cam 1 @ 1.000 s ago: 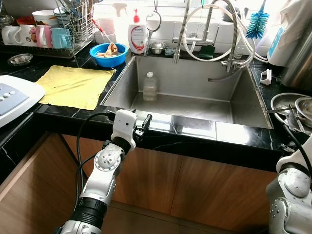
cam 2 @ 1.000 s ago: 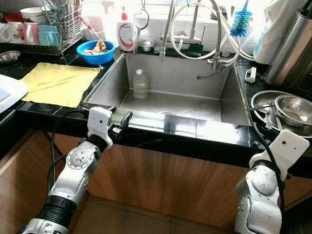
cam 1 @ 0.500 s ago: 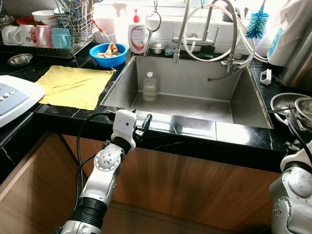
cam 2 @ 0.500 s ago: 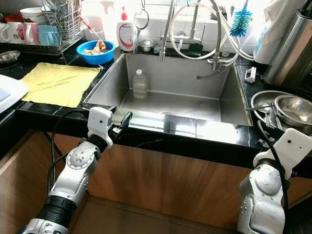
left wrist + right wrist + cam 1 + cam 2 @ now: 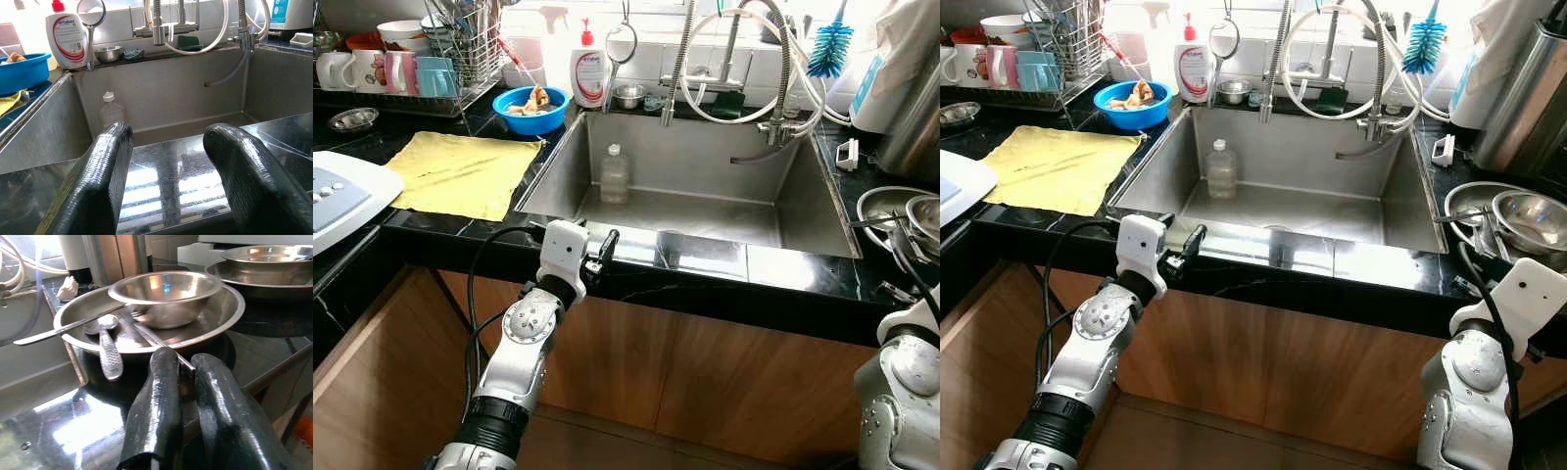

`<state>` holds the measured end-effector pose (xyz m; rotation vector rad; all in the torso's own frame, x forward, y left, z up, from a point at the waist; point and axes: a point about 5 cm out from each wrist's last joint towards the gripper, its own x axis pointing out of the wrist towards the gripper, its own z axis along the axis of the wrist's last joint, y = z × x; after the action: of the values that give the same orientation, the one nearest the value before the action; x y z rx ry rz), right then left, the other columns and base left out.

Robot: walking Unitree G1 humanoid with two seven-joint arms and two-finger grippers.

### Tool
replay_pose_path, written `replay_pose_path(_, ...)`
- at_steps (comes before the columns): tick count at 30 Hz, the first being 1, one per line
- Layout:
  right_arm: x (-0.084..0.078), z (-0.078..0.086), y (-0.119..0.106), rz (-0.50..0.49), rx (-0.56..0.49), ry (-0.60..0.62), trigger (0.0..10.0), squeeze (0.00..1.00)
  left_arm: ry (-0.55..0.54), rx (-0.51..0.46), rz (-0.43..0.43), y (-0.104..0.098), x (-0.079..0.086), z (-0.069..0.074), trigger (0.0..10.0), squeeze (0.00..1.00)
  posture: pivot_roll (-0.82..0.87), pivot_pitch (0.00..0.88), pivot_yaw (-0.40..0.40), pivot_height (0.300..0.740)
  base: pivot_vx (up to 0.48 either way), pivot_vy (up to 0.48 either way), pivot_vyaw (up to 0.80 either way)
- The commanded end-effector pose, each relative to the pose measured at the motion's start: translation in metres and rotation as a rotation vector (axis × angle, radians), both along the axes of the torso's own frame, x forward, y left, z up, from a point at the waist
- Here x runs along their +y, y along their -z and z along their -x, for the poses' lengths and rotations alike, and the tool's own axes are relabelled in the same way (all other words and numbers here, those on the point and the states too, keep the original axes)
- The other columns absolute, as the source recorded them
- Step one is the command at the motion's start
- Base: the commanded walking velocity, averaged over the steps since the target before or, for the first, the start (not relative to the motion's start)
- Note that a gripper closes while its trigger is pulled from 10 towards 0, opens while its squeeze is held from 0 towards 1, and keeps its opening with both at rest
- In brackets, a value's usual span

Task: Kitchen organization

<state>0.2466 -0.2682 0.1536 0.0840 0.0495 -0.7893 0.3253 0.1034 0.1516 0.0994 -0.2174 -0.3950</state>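
Yellow cloth [image 5: 460, 173]: we see it flat on the black table [image 5: 372, 147], upper left of the frame.
Blue bowl [image 5: 530, 109]: we find it behind the cloth, by the sink's corner.
Left claw [image 5: 601, 253]: we hold it released, empty, at the sink's front rim, lower centre.
Bottle [image 5: 614, 175]: we see it upright in the sink [image 5: 705, 215], centre.
Right claw [image 5: 188, 396]: we keep it nearly clenched on a utensil's handle, before the steel tray [image 5: 215, 328] holding a bowl [image 5: 166, 296] and spoon [image 5: 108, 350], far right.

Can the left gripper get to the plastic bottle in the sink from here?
Probably yes: the left gripper is open at the sink's front rim, and the plastic bottle stands upright at the back with nothing between.
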Motion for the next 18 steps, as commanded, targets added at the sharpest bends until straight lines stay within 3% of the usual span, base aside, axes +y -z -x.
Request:
replay_pose_path(1, -0.0008, -0.0013, -0.0054, 0.001, -0.026, 0.009, 2.1, 0.0, 0.014, -0.022, -0.025, -0.0039, -0.0024, 0.0008, 10.0, 0.0, -0.02, 0.0, -0.009, 0.74, 0.0, 0.0, 0.0)
replay_pose_path(7, 0.0021, -0.0042, -0.0065, -0.001, -0.031, -0.007, 2.5, 0.0, 0.014, -0.027, -0.024, -0.0049, -0.003, 0.0004, 10.0, 0.0, -0.02, 0.0, -0.011, 0.74, 0.0, 0.0, 0.0)
replay_pose_path(8, 0.0033, -0.0052, -0.0064, 0.0, -0.032, -0.018, 3.4, 0.0, 0.017, -0.033, -0.034, -0.0053, -0.0032, 0.0005, 10.0, 0.0, -0.02, 0.0, -0.012, 0.74, 0.0, 0.0, 0.0)
replay_pose_path(9, 0.0033, -0.0052, -0.0064, 0.0, -0.032, -0.018, 3.4, 0.0, 0.017, -0.033, -0.034, -0.0053, -0.0032, 0.0005, 10.0, 0.0, -0.02, 0.0, -0.012, 0.74, 0.0, 0.0, 0.0)
replay_pose_path(10, 0.0041, -0.0057, -0.0064, 0.0, -0.032, -0.025, 4.8, 0.0, 0.019, -0.037, -0.041, -0.0055, -0.0033, 0.0007, 10.0, 0.0, -0.01, 0.0, -0.013, 0.74, 0.0, 0.0, 0.0)
replay_pose_path(11, 0.0049, -0.0064, -0.0063, -0.002, -0.032, -0.031, 7.3, 0.0, 0.019, -0.036, -0.04, -0.0054, -0.0033, 0.0008, 10.0, 0.0, -0.01, 0.0, -0.013, 0.74, 0.0, 0.0, 0.0)
replay_pose_path(12, 0.0049, -0.0064, -0.0063, -0.002, -0.032, -0.031, 7.3, 0.0, 0.019, -0.036, -0.04, -0.0054, -0.0033, 0.0008, 10.0, 0.0, -0.01, 0.0, -0.013, 0.74, 0.0, 0.0, 0.0)
replay_pose_path(13, 0.0056, -0.0072, -0.0062, -0.003, -0.031, -0.037, 10.0, 0.0, 0.018, -0.036, -0.039, -0.0052, -0.0034, 0.0009, 10.0, 0.0, -0.01, 0.0, -0.014, 0.74, 0.0, 0.0, 0.0)
replay_pose_path(18, 0.0078, -0.0099, -0.0079, -0.003, -0.04, -0.055, 10.0, 0.0, 0.016, -0.038, -0.038, -0.005, -0.0033, 0.0012, 10.0, 0.0, -0.01, 0.0, -0.015, 0.74, 0.0, 0.0, 0.0)
